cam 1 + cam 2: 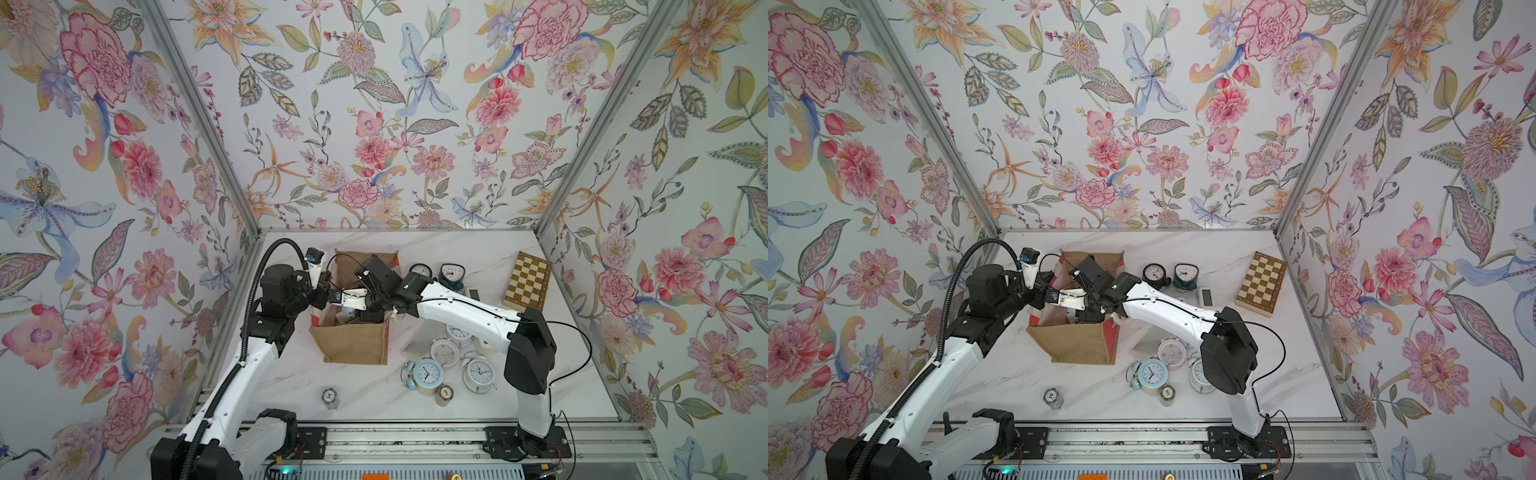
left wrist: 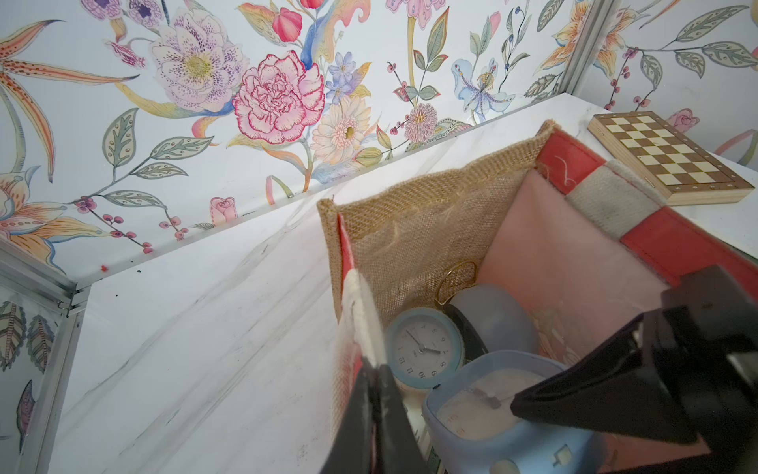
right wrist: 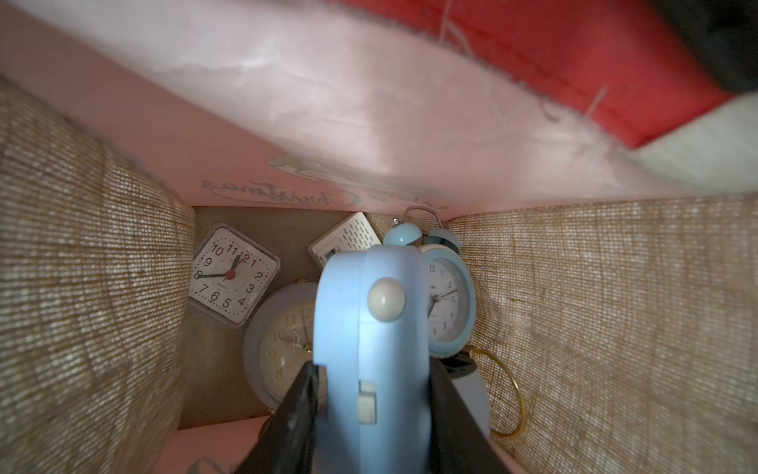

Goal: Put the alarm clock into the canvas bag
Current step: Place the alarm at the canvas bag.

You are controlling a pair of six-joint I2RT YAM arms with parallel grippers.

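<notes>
Setting: floral-papered walls on three sides, over a white marble counter (image 1: 374, 395).

Canvas bag (image 1: 353, 347): stands upright mid-counter between the two arms, mouth open upward.

Left gripper (image 2: 371, 369): pressed together on the rim of a striped side panel, at the white band, holding that wall outward.

Right gripper (image 3: 373, 369): reaches down through the mouth and pinches the alarm clock (image 3: 369, 320), pale blue, by its front and back faces.

Clock position: inside the bag, below the rim. The edge with the cream button points back up toward the wrist, in line with the gripper.

Beneath it, on the bag floor: a square white clock (image 3: 234, 275), a lavender-rimmed clock (image 3: 279, 344) and a twin-bell blue clock (image 3: 449, 295). The held clock appears clear of them.

Judgement: the path is straight down. Only the right arm has the clock, so the release falls to it, and the clock would likely land on those below.

Elsewhere: a chessboard (image 1: 528, 282) and spare clocks (image 1: 428, 374) on the counter beside the bag.
</notes>
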